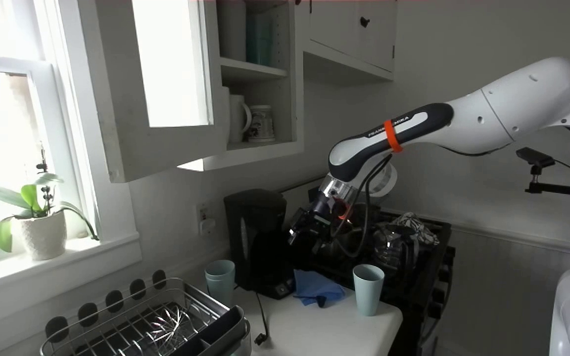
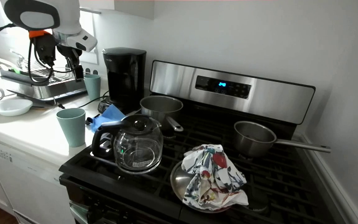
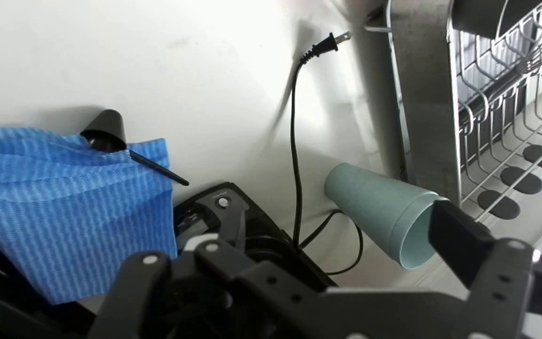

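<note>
1. Claw (image 3: 339, 228): jaws spread wide, nothing grasped, no contact visible.
2. It hangs above the surface (image 3: 205, 84), in front of the coffee maker (image 2: 126, 77).
3. Nested cups (image 2: 92, 87): upright on surface, just beside coffee maker, on its rack (image 3: 431, 94) side.
4. Cloth (image 3: 87, 212): beside coffee maker's base, stove (image 2: 204, 130) side; scoop (image 3: 111, 127) resting on its edge.
5. Single cup (image 2: 72, 127): upright, in front of coffee maker, near surface edge.
6. Cord (image 3: 294, 155): lies beside coffee maker, plug (image 3: 326, 45) near rack.
7. Carafe (image 2: 138, 146): on stove, apart from coffee maker.
</note>
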